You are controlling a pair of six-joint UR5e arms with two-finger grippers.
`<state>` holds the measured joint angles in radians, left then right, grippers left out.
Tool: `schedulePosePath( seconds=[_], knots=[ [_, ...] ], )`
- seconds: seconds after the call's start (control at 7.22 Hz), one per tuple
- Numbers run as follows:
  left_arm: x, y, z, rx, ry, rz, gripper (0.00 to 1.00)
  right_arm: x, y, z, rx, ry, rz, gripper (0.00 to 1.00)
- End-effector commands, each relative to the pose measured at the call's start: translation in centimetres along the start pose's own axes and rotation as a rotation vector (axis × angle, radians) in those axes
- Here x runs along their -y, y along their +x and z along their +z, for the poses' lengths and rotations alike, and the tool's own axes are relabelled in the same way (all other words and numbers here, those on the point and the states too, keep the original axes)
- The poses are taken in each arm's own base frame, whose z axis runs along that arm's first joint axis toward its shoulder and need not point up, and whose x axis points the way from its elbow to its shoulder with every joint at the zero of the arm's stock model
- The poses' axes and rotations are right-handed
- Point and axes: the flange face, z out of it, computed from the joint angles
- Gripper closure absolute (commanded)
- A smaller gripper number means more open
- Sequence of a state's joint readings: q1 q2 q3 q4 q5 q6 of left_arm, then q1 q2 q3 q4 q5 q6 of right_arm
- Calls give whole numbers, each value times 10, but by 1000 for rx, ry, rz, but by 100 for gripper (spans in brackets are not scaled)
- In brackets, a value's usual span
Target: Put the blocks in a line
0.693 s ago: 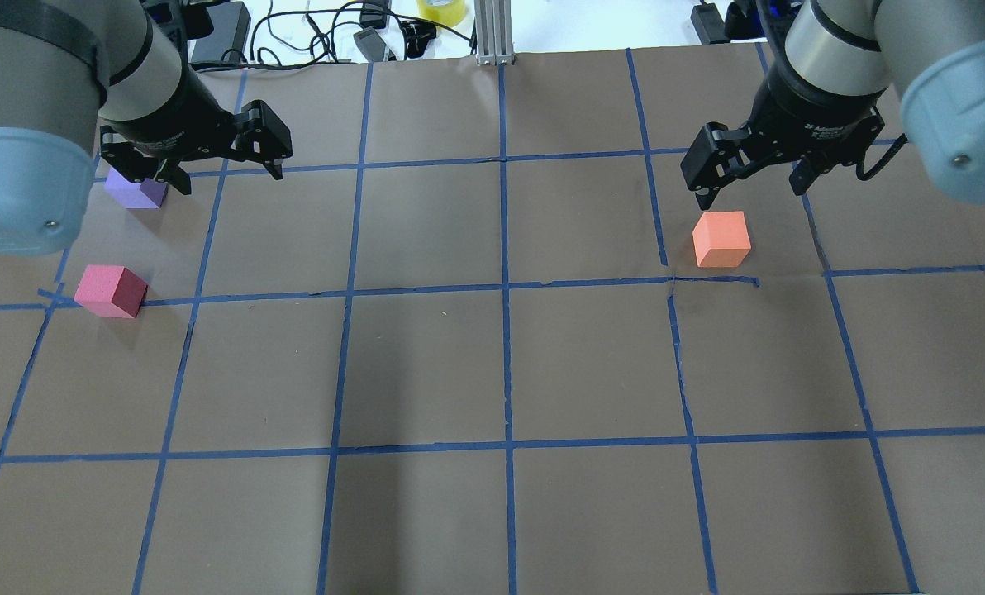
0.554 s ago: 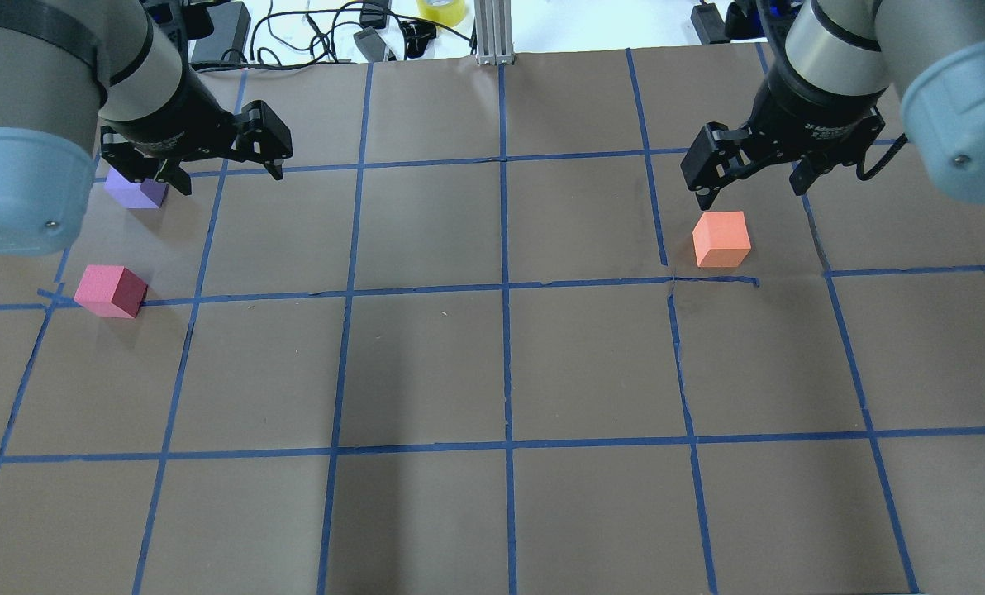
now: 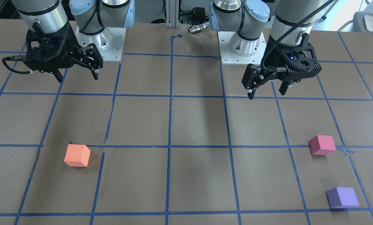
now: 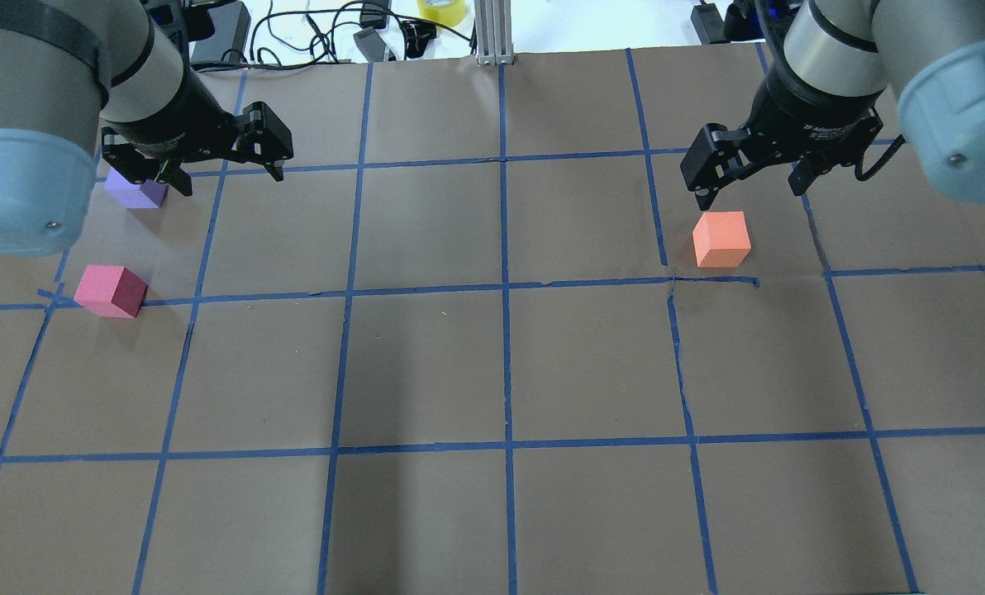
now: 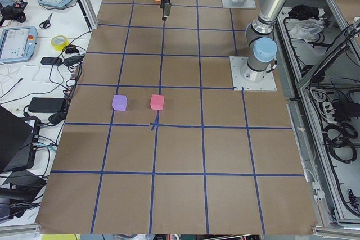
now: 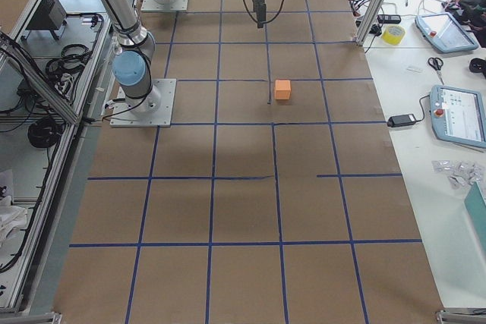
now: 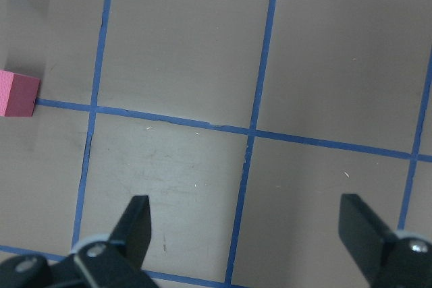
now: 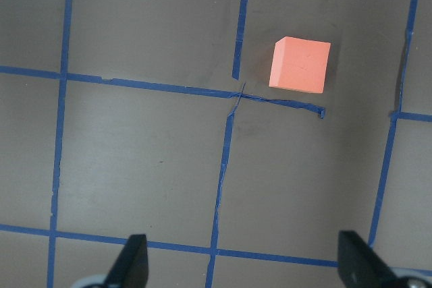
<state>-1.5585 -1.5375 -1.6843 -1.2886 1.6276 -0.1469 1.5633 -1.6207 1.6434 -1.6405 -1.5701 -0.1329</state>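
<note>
Three blocks lie apart on the brown table. The orange block (image 4: 720, 239) (image 3: 77, 155) (image 8: 301, 65) sits on the right half, just in front of my right gripper (image 4: 749, 194) (image 3: 78, 78) (image 8: 243, 247), which hovers open and empty. On the left, the purple block (image 4: 135, 192) (image 3: 342, 197) lies partly behind my left gripper (image 4: 230, 178) (image 3: 267, 93) (image 7: 246, 214), also open and empty. Nearer the robot than the purple one is the pinkish-red block (image 4: 111, 290) (image 3: 322, 145) (image 7: 17, 94).
Blue tape lines (image 4: 505, 289) mark a grid on the table. Cables, a yellow tape roll (image 4: 441, 10) and an aluminium post (image 4: 492, 33) line the far edge. The arm bases (image 3: 100, 43) (image 3: 241, 47) stand at the robot's side. A bench with tablets (image 6: 456, 115) runs along the table's far side.
</note>
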Motion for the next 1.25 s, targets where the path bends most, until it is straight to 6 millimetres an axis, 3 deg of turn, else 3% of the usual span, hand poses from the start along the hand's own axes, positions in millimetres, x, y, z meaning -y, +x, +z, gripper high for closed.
schedulePosePath(
  seconds=[0.0,1.11],
  knots=[
    [0,0,1,0,-1,1,0,0,0,-1,5,3,0,0],
    [-9,0,6,0,-13,3,0,0,3,3,-11,-7,6,0]
  ],
)
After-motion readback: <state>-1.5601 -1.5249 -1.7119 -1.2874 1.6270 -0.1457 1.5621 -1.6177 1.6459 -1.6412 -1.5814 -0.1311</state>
